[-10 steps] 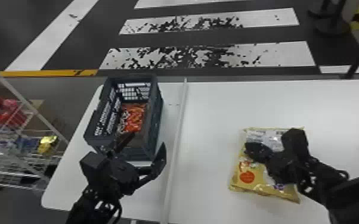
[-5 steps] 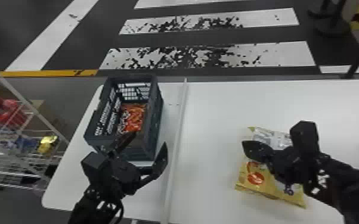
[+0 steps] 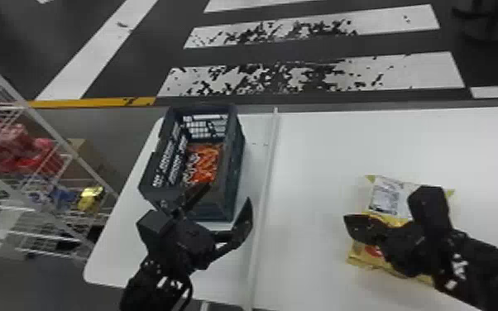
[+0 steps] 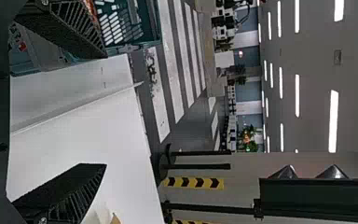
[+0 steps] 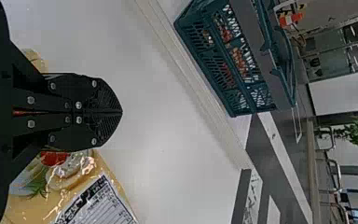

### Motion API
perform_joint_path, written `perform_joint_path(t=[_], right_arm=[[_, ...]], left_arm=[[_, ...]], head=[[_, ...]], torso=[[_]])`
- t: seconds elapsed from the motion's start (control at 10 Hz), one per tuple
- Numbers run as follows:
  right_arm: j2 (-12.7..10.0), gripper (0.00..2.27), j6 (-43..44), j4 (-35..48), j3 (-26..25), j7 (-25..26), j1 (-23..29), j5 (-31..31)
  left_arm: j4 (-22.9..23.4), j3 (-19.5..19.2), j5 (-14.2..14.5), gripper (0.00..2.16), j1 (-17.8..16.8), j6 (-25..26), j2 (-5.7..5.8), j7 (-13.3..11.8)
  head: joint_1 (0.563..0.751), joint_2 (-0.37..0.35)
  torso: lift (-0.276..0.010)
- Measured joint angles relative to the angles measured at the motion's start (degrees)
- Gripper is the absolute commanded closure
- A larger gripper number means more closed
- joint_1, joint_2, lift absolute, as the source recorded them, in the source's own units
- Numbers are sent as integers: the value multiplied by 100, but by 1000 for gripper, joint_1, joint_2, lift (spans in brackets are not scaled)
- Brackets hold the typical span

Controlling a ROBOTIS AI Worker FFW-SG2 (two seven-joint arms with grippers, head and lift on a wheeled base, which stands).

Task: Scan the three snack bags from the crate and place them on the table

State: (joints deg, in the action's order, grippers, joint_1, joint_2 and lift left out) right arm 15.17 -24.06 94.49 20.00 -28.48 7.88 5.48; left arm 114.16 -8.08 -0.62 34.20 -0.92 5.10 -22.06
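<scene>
Jaws apart on left gripper [image 3: 228,193], by crate [image 3: 238,169]; together on right gripper [image 5: 120,112], over yellow bag [image 3: 386,206], counter [image 3: 318,165] right. At least one out, scan unconfirmed; orange packaging [image 3: 205,163] in crate remains.

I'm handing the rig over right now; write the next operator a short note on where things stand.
Left gripper: open, at the near end of the crate, holding nothing.
Right gripper: shut, nothing seen between its fingers, above the yellow snack bag.
Things: yellow bag on the table; orange-red packaging in the crate, bag count unclear.
Done: one bag out; whether it's scanned, I can't tell.
Left: confirm that scan, then probably scan and place the rest.
</scene>
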Motion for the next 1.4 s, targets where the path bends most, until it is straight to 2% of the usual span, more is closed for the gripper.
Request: perform_joint_path(t=[0.5, 0.8, 1.0, 1.2, 1.4], right_arm=[[273, 2128, 2, -12, -434, -142, 277, -10], [302, 2128, 18, 87, -830, -219, 392, 58], [301, 2128, 18, 429, -995, -282, 479, 231], [255, 2128, -77, 610, -1089, -262, 288, 364], [151, 2128, -85, 271, -1085, -197, -156, 367]], left_arm=[[-121, 57, 0, 39, -67, -19, 8, 0], [-176, 58, 2, 39, -73, -91, 16, 0], [-193, 56, 9, 39, -80, -142, 6, 0], [-180, 53, 9, 39, -63, -174, 0, 0], [-171, 50, 9, 39, -42, -188, -5, 0]], head=[[695, 182], [695, 141], [695, 139], [695, 138], [695, 128]], torso=[[-62], [-62], [-62], [-62], [-62]])
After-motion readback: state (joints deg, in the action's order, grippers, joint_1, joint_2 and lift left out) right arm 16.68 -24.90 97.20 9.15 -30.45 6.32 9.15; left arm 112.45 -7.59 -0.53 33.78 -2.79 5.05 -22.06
